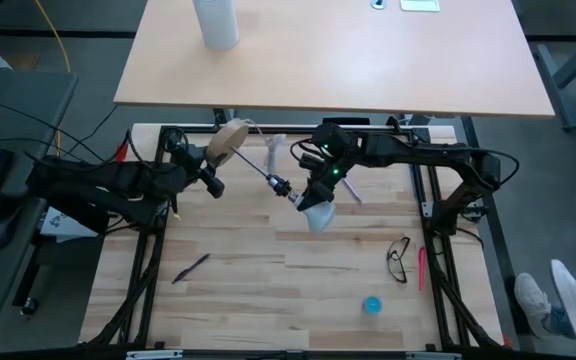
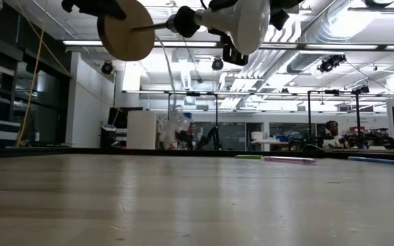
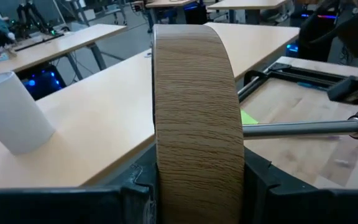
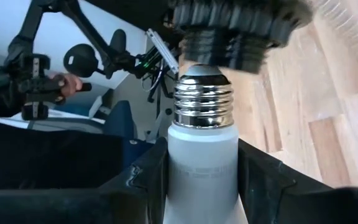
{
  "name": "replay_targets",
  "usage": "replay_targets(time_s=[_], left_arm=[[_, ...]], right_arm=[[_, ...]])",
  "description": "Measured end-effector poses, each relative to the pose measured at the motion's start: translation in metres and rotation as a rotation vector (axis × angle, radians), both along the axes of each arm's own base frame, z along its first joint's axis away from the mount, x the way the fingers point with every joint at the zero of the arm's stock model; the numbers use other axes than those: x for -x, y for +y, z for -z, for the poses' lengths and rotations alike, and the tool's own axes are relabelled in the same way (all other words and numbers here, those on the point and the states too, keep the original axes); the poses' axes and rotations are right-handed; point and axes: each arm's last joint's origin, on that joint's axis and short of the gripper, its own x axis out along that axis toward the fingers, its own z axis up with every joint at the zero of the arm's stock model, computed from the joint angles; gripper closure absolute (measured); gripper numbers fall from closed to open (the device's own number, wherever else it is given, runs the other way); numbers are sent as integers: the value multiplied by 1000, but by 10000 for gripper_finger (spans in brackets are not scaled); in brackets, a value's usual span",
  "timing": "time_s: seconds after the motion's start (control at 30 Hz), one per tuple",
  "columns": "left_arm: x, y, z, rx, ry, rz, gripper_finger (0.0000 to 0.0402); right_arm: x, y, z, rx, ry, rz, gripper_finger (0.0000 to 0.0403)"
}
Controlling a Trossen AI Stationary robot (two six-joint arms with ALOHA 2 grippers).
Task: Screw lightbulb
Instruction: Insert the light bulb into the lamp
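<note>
Jaws of right gripper clamped on pale neck of white frosted lightbulb, held above wooden table. Silver screw base just below black threaded socket, seemingly not yet touching. Jaws of left gripper closed on rim of round wooden disc, its metal rod reaching to socket.

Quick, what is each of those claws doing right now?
Left gripper: closed on the wooden disc, held in the air.
Right gripper: closed on the lightbulb, its screw base just short of the black socket.
</note>
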Motion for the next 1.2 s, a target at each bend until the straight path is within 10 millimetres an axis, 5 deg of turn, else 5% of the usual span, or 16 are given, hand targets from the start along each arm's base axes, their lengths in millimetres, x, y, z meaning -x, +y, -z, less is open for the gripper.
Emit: replay_targets(time_s=[0.37,0.53,0.9,1.2], left_arm=[[7,9,-1,40,-48,-106,288],[8,24,0,206,-57,-176,288],[-25,53,14,416,36,-280,288],[-42,64,30,507,2,-381,288]], right_arm=[[8,1,4,31,103,47,259],[21,-3,4,228,198,177,259],[25,-10,6,570,254,311,259],[28,-11,-23,923,271,274,259]])
